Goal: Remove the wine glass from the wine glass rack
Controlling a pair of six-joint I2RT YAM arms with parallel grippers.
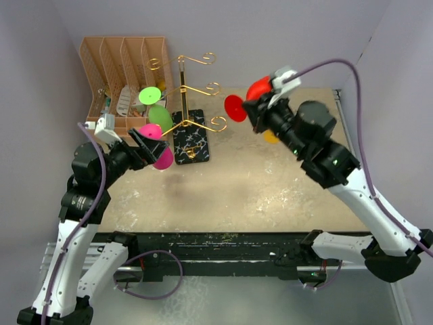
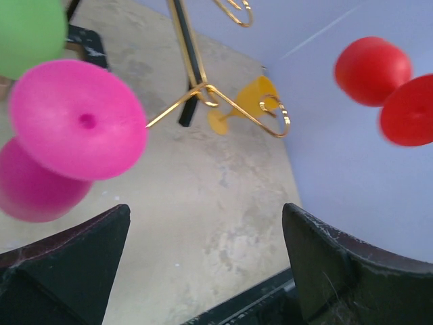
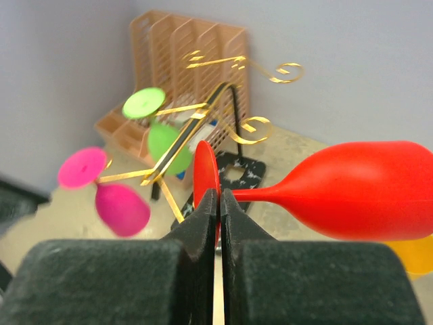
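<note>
Left pincer (image 2: 203, 271): we see it spread wide and holding nothing. It is held well above the counter, just beside the pink glass (image 2: 78, 118), with the foot disc facing its camera.

Pink glass and green glass (image 1: 161, 116): both hang bowl-down from the left-hand hooks of the rack (image 1: 193, 145). The right-hand hooks we can see are bare.

Red glass (image 3: 358, 189): off the rack. It is up in the air to the rack's right, lying roughly level, with its foot toward the rack and its bowl away. Nothing touches it except the pincer.

Right pincer (image 3: 216, 200): closed down to a sliver on the foot's thin rim. That is the only hold on the glass.

Yellow glass (image 2: 237, 108): stands on the counter (image 1: 237, 183) beyond the right arm, which mostly hides it from above.

Handling, our reading:
- The opaque, bright colour suggests plastic rather than real glass, so we expect it to be light, stiff and not very breakable.
- The surface looks smooth and probably slick.
- A rim pinch leaves the whole stem and bowl hanging out sideways, so the glass could pivot or slide between the pads on a quick swing.
- The stem just above the foot would be a surer place to hold.
- To us the removal looks done for this glass. What's left is to turn it upright slowly and set its foot on open counter, well apart from the yellow one.
</note>
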